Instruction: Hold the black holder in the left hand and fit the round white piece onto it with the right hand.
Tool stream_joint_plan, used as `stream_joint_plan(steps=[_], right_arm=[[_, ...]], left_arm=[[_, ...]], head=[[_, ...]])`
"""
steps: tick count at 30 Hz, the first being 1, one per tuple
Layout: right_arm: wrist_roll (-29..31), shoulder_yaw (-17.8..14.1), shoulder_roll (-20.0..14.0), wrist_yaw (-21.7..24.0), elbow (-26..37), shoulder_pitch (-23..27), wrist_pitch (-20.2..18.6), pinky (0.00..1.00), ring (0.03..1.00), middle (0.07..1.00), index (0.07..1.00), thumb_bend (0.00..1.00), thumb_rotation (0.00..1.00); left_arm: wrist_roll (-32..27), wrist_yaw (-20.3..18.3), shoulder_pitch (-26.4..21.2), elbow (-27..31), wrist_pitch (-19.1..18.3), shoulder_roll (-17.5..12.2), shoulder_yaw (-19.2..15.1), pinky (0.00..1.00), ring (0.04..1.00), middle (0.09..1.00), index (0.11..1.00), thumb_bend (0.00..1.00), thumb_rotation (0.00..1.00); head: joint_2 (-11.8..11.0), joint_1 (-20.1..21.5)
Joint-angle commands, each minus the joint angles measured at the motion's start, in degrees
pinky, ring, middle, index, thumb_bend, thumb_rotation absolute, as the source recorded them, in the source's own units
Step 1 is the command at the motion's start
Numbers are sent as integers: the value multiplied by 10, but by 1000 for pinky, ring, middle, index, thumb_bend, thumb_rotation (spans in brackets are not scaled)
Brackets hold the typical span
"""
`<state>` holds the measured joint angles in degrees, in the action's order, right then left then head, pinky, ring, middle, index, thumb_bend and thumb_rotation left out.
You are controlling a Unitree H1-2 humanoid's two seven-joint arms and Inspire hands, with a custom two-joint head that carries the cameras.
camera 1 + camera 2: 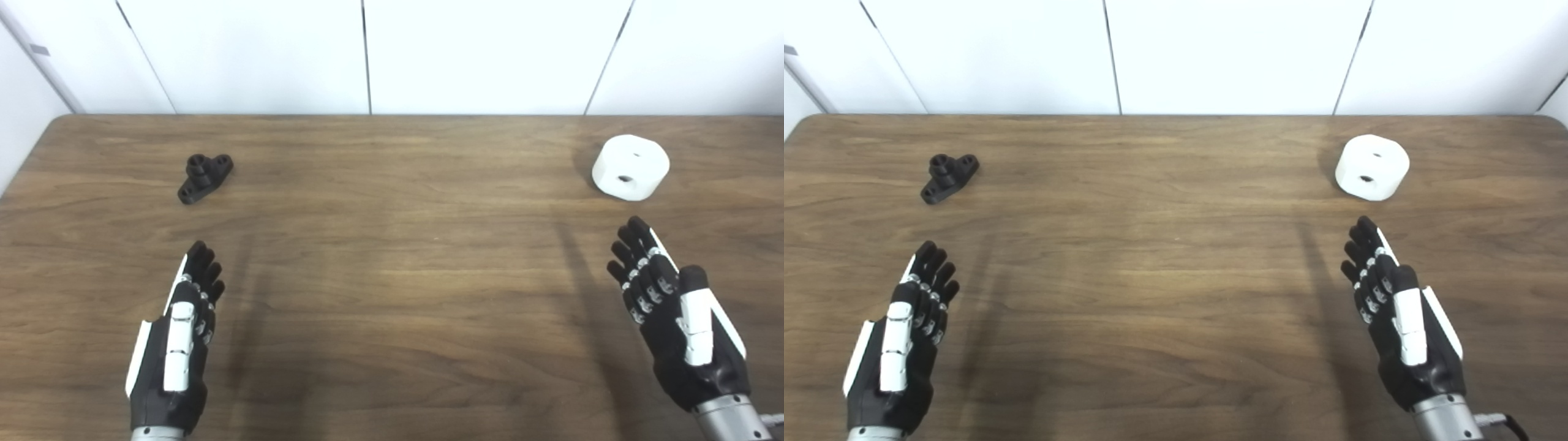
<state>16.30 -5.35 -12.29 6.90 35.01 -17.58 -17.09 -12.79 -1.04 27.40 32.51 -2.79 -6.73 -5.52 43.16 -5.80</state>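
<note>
Lower left of the frame: left hand (177, 343), black shell with white plates on the back and thumb, fingers straight and spread a little, holding nothing. It sits edge-up over the table (392, 294), fingertips aimed toward the top of the frame. Touching the wood or hovering, can't tell from this angle.

Lower right: right hand (677, 318), same black and white build with a silver metal wrist cuff, fingers extended and slightly apart, empty. It leans toward the upper left, fingertips aimed roughly at the white piece beyond it.

Table is dark brown wood-grain, matte with a soft sheen, grain running left to right, rounded far corners. Long faint shadows fall beside each arm.

Upper left, beyond the left hand and well apart from it: black holder (205, 176), matte black plastic. Flat elongated base with rounded ends, each end with a hole, and a short hollow round post standing up near the middle. Long axis runs diagonally, lower left to upper right. Lies flat on the wood, post up.

Upper right, near the right fingertips but not touching: round white piece (631, 166), smooth matte white, a short thick cylinder with softened edges. One small hole on its top face, one dark hole on the side facing the camera. Flat face up.

Top of the frame: white wall panels (490, 55), smooth, split by thin dark seams.
</note>
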Motion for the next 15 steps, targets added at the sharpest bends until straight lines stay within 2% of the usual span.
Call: stream_joint_plan(steps=[1, 5, 9, 15], right_arm=[[5, -7, -7, 8, 4, 0, 25, 1000, 1000, 1000, 1000, 709, 972], [9, -9, -13, 19, -16, -8, 45, 1000, 1000, 1000, 1000, 702, 995], [12, -10, -17, 37, -41, -10, 73, 1000, 1000, 1000, 1000, 691, 1000], [14, -10, -13, 47, -62, -10, 85, 1000, 1000, 1000, 1000, 719, 992]], left_arm=[[11, -6, 5, 20, 21, 6, 4, 1000, 1000, 1000, 1000, 477, 916], [35, -2, 11, 14, 34, 15, 14, 1000, 1000, 1000, 1000, 457, 955], [47, 2, 14, 4, 49, 22, 21, 1000, 1000, 1000, 1000, 442, 961], [51, 4, 15, -11, 60, 25, 29, 1000, 1000, 1000, 1000, 411, 940]], head=[[-8, -8], [-35, -42], [-50, -56], [-77, -74]])
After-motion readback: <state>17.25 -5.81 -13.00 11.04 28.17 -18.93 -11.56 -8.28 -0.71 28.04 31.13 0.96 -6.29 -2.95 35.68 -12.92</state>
